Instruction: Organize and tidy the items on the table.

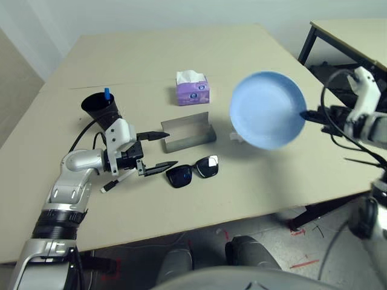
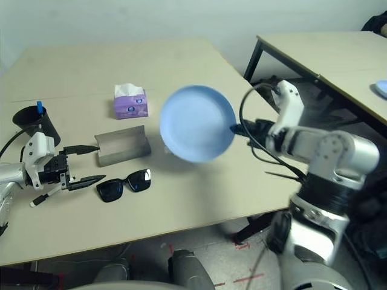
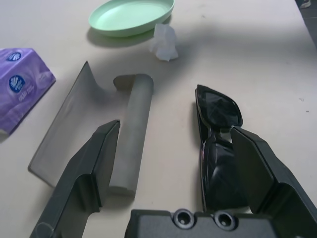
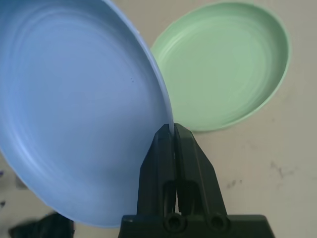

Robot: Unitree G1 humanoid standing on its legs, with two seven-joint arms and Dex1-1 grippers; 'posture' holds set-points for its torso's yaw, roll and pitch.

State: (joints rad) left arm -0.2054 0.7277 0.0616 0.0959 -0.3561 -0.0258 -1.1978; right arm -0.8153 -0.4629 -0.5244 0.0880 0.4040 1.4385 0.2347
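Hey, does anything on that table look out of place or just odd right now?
The glasses case lies open with the sunglasses outside it on the table. A crumpled tissue lies loose beside the green plate. The blue plate is held up, tilted, pinched at its rim by the right gripper.

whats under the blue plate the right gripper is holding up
The light-green plate lies on the table below the lifted blue plate, pinched at its rim by the right gripper. The blue plate hides part of the green one.
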